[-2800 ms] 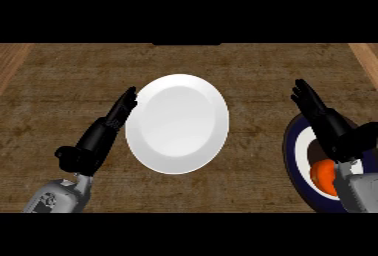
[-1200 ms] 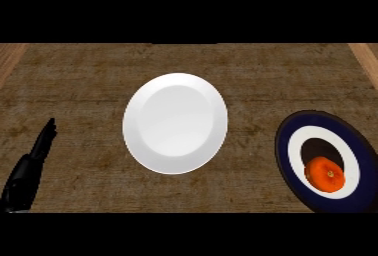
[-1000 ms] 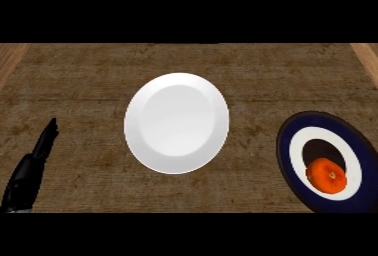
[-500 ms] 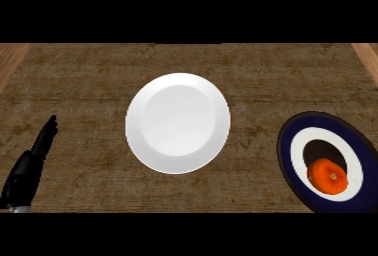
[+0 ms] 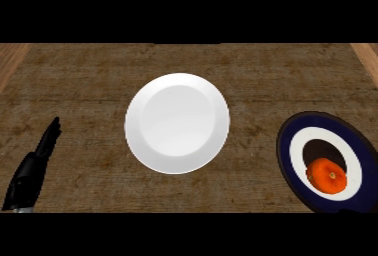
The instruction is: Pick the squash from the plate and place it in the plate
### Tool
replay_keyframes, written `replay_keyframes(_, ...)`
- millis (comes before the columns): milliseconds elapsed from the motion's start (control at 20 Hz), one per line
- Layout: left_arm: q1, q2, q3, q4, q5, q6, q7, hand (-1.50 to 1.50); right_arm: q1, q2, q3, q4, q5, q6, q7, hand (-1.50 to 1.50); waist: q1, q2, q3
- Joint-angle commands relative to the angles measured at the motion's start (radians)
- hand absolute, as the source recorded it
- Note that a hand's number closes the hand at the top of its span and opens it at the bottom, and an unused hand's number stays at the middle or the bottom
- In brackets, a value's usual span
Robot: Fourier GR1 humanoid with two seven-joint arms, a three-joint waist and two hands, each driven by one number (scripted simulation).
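Squash (image 5: 327, 176) on dark plate (image 5: 291, 150), well apart from fingers (image 5: 49, 137).

Squash (image 5: 327, 175) on dark-rimmed plate (image 5: 292, 131), white plate (image 5: 177, 123) beside.

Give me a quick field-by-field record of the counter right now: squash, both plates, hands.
squash: orange, lying on the dark blue plate, untouched
dark blue plate: at the right edge, white ring with a dark centre
white plate: centre of the counter, nothing on it
left hand: lower left, fingers straight, holding nothing
right hand: not in view
counter: brown wood-grain top
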Motion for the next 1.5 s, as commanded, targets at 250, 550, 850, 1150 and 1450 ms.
replay_keyframes(250, -0.029, -0.05, 0.039, 0.025, -0.045, -0.032, 0.016, 0.0, -0.127, 0.09, -0.017, 0.21, 0.011, 0.187, -0.096, -1.5, -0.006, 0.0, 0.0)
replay_keyframes(550, 0.012, -0.057, 0.08, -0.023, -0.07, -0.064, 0.005, 0.0, -0.151, 0.14, 0.004, 0.2, 0.087, 0.225, -0.005, -1.5, -0.005, -0.001, 0.0)
replay_keyframes(850, -0.031, -0.064, 0.142, 0.041, -0.067, -0.13, -0.007, 0.0, -0.18, 0.226, -0.01, 0.284, 0.151, 0.255, -0.073, -1.5, -0.007, -0.001, 0.0)
replay_keyframes(1150, -0.007, -0.109, 0.143, 0.028, -0.134, -0.118, -0.015, 0.0, -0.227, 0.309, 0.004, 0.347, 0.222, 0.269, -0.122, -1.5, -0.004, -0.001, 0.0)
replay_keyframes(1450, -0.024, -0.112, 0.171, -0.022, -0.143, -0.143, 0.036, 0.0, -0.216, 0.371, -0.028, 0.396, 0.268, 0.245, -0.265, 1.5, -0.006, -0.001, 0.0)
